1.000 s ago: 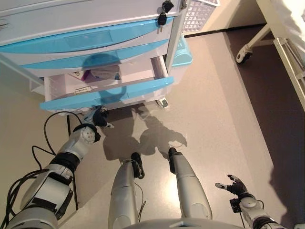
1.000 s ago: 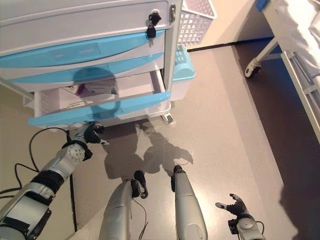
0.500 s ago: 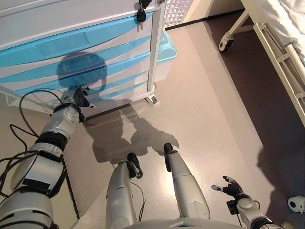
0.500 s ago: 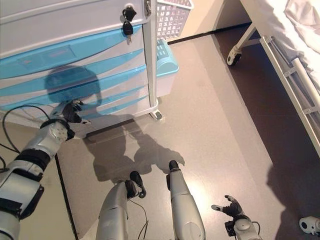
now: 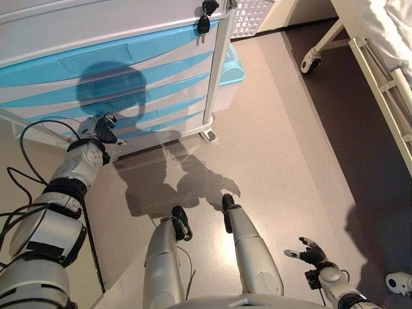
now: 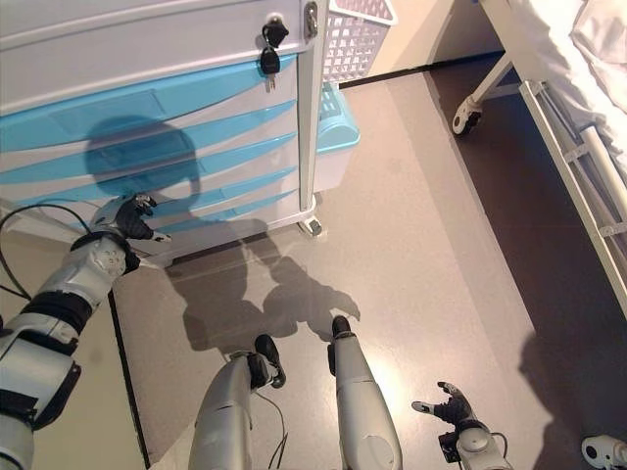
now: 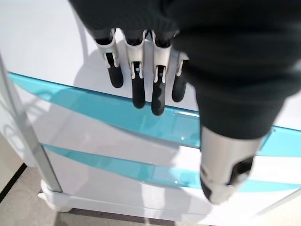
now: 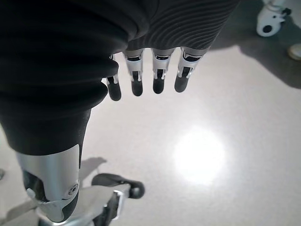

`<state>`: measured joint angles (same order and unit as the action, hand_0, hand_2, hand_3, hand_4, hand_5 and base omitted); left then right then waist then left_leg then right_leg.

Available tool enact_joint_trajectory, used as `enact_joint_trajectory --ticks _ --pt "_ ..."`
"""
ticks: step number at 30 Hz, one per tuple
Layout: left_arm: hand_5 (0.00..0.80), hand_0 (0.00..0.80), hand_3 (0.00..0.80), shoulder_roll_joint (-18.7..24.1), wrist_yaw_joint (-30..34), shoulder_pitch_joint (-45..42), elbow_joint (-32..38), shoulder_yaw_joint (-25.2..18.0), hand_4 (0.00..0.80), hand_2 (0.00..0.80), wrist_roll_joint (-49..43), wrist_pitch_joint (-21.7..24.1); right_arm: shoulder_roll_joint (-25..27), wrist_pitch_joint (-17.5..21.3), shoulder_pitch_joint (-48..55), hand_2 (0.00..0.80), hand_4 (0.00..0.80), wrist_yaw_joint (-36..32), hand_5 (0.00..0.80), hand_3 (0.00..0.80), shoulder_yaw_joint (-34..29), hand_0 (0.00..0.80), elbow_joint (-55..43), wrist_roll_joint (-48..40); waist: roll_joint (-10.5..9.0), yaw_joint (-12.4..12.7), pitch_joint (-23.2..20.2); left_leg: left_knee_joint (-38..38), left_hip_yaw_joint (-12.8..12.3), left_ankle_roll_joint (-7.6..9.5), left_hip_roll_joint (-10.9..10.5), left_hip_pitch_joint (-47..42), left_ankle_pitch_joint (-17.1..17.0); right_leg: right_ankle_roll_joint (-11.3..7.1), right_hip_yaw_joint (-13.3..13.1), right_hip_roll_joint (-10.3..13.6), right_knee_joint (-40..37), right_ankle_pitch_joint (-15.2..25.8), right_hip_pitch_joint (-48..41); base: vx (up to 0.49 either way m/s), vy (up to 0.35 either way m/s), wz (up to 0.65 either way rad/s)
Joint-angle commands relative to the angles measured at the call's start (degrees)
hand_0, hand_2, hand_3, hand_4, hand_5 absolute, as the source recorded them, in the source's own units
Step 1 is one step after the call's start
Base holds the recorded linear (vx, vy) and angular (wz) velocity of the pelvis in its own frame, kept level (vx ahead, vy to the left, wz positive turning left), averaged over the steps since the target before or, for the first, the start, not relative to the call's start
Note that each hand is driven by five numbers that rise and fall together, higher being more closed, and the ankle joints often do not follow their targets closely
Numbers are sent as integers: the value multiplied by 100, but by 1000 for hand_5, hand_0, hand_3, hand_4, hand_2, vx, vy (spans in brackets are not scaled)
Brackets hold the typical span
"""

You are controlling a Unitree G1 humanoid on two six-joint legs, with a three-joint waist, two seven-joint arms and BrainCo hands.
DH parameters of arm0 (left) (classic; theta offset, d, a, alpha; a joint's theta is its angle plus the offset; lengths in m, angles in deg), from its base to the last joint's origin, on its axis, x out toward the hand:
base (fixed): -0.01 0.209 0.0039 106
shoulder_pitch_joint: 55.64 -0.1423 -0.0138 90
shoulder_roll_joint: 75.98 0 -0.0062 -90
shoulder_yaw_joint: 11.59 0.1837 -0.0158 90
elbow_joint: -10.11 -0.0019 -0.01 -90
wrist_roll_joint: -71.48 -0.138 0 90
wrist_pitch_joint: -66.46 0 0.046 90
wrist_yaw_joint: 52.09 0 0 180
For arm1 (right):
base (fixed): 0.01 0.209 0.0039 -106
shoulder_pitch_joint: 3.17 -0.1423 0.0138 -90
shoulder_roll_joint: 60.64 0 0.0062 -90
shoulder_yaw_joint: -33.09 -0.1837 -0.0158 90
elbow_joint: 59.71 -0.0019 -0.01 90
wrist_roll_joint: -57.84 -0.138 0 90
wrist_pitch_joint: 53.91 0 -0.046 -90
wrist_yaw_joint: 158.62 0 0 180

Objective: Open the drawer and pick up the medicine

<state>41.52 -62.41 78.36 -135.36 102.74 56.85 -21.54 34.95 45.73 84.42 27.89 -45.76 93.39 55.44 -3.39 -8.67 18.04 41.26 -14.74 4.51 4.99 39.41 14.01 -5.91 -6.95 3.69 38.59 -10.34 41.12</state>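
I have the left hand (image 5: 98,127) up against the lower left part of the white wheeled cabinet with translucent blue drawer fronts (image 5: 129,77). In its wrist view the fingers (image 7: 137,80) hang straight and relaxed, slightly apart, their dark tips over the curved blue edge of a lower drawer front (image 7: 94,113); I can't be sure whether they touch it, and they are clamped on nothing. Every drawer I can see sits flush and closed, so the medicine is not in view; my guess is that it lies inside one of the lower drawers.

The step in hand is finishing closing the drawer. To do it well I would press the fingertips against the overhanging blue lip near the middle of the front, not at its left end, so the drawer runs straight and does not rack on its slides. I would straighten the fingers fully before pushing, then press forward level and slowly; the cabinet stands on castors (image 5: 206,135) and may roll away from me if I jerk.

The right hand (image 5: 308,251) hangs low at my right side over the grey floor (image 5: 283,141), fingers loosely spread and empty. I would keep it clear until the left hand is done.
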Motion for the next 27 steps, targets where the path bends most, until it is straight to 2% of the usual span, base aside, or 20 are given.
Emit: enact_joint_trajectory --ticks 1,3,4,5,10,11,12,16,21,22,23,24,25,26,27 --pt "0 0 0 -134 -146 -616 249 -566 0 0 688 202 229 -42 436 0 0 78 0 0 -106 0 131 12 240 109 -483 -634 127 44 -378 -661 248 177 140 -6 -719 441 -178 39 -98 16" --pt "0 0 0 -345 -98 -1113 558 -820 0 0 914 285 245 -57 487 0 0 76 0 0 -179 0 106 60 281 151 -490 -781 226 22 -453 -797 188 209 216 38 -754 410 -329 7 -106 19" --pt "0 0 0 -493 -78 -1444 690 -974 0 0 1020 334 237 -52 500 0 0 90 0 0 -255 0 99 66 272 197 -511 -972 230 30 -499 -828 -58 248 279 87 -904 572 -402 -17 -143 25" --pt "0 0 0 -576 -64 -1690 819 -1046 0 0 1034 360 237 -57 513 0 0 101 0 0 -298 0 118 85 296 226 -520 -1059 291 4 -535 -912 -109 264 330 110 -953 570 -514 -4 -145 41" --pt "0 0 0 -852 83 -2670 1465 -1240 0 0 995 459 258 -60 544 0 0 172 0 0 -537 0 166 166 456 403 -500 -1686 768 -143 -738 -1539 -465 339 705 190 -1328 544 -1290 75 -142 56" --pt "0 0 0 -852 84 -2675 1469 -1244 0 0 995 457 259 -60 544 0 0 172 0 0 -535 0 166 166 457 394 -492 -1694 774 -143 -741 -1552 -469 340 712 193 -1334 545 -1305 82 -161 63" --pt "0 0 0 -963 215 -3059 1684 -1348 0 0 1105 522 246 -62 564 0 0 172 0 0 -585 0 181 187 509 456 -535 -1992 960 -202 -775 -1806 -631 357 877 193 -1535 558 -1619 78 -153 55" --pt "0 0 0 -1202 504 -3679 1858 -1436 0 0 1568 709 220 -82 592 0 0 109 0 0 -549 0 243 322 527 548 -708 -2609 1218 -310 -800 -2382 -907 351 1180 148 -2061 622 -2333 92 -172 43" --pt "0 0 0 -1565 646 -4022 1373 -1509 0 0 1701 728 103 -114 556 0 0 74 0 0 -506 0 367 364 518 577 -967 -3246 1361 -407 -762 -2935 -1206 349 1408 56 -2561 708 -2881 65 -98 29" --pt "0 0 0 -1800 656 -4183 1038 -1599 0 0 1744 699 55 -126 508 0 0 54 0 0 -498 0 400 357 467 583 -1113 -3504 1366 -453 -698 -3144 -1335 336 1474 24 -2798 741 -3127 30 -54 9" --pt "0 0 0 -1800 656 -4183 1038 -1599 0 0 1744 699 55 -126 508 0 0 54 0 0 -498 0 400 357 467 582 -1109 -3507 1367 -453 -698 -3149 -1336 336 1475 24 -2800 742 -3132 46 -94 10" --pt "0 0 0 -2016 676 -4307 599 -1715 0 0 1830 670 -54 -136 522 0 0 0 0 0 -503 0 420 253 410 583 -1250 -3743 1362 -486 -644 -3334 -1433 324 1532 -27 -2999 770 -3334 17 -41 7" --pt "0 0 0 -2017 675 -4306 595 -1714 0 0 1830 674 -53 -136 523 0 0 0 0 0 -503 0 419 252 411 582 -1244 -3754 1364 -486 -644 -3348 -1438 324 1534 -28 -3008 773 -3347 58 -79 5" --pt "0 0 0 -2232 579 -4383 97 -1785 0 0 1689 638 -215 -154 525 0 0 -65 0 0 -505 0 564 114 329 600 -1427 -3979 1347 -523 -601 -3546 -1520 308 1585 -69 -3270 834 -3600 43 -38 1" --pt "0 0 0 -2233 577 -4382 93 -1785 0 0 1688 641 -214 -153 525 0 0 -65 0 0 -504 0 565 114 329 599 -1421 -3991 1348 -524 -601 -3560 -1525 308 1586 -71 -3282 839 -3615 48 -62 1"
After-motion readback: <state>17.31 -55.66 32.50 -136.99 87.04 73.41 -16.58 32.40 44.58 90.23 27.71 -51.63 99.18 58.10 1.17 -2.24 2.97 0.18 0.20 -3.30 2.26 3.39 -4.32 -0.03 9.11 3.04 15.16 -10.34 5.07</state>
